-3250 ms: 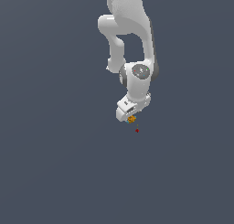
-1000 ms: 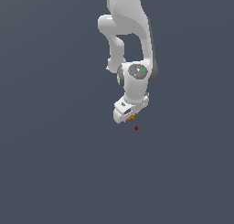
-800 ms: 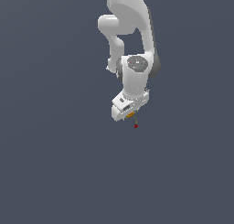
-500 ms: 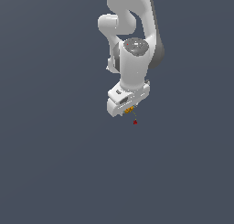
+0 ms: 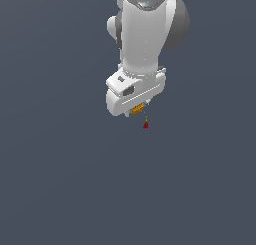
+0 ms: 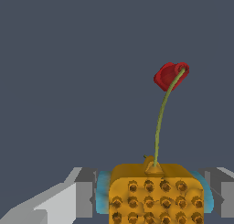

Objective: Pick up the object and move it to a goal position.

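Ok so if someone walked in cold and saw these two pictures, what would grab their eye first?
Probably the big white arm hanging down from the top of the exterior view against plain dark grey. Next, the orange studded block pinched in the claw, filling the wrist view's foreground. Then the red flower, joined to the block by a thin green stem and just below the claw in the exterior view.

Studded orange block (image 6: 155,193) — with a red flower on a stem.

My arm (image 5: 145,34) is glossy white, thick rounded casings with grey at the joints and small coloured dots on the top cap. My gripper (image 5: 136,109) has a boxy white body with a dark recess; the wrist view shows grey fingers (image 6: 84,195), flat and angular.
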You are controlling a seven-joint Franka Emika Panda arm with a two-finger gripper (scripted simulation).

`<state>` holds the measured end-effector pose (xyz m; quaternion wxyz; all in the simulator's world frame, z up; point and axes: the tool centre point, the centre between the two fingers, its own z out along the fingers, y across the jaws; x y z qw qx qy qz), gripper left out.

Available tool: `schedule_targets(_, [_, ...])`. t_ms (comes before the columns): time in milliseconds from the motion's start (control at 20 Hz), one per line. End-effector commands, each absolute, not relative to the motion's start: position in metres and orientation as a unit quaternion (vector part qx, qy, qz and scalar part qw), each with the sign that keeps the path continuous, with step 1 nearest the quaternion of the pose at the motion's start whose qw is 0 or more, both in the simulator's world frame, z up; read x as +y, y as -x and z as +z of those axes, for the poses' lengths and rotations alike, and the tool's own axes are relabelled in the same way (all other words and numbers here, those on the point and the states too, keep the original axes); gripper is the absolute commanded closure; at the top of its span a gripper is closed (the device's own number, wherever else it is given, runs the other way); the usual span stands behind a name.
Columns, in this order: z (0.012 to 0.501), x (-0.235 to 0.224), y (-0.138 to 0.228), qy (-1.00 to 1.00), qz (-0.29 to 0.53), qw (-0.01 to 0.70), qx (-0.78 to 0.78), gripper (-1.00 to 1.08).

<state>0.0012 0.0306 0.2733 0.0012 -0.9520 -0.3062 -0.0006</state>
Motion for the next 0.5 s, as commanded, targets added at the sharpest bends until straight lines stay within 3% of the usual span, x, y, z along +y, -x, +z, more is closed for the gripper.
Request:
schedule_targets(0, [0.298, 0.025, -0.008, 0.952, -0.001, 0.001, -0.306, 1.08])
schedule_targets(450, [0.371, 0.009, -0.031, 0.952, 0.0, 0.001, -0.306, 1.08])
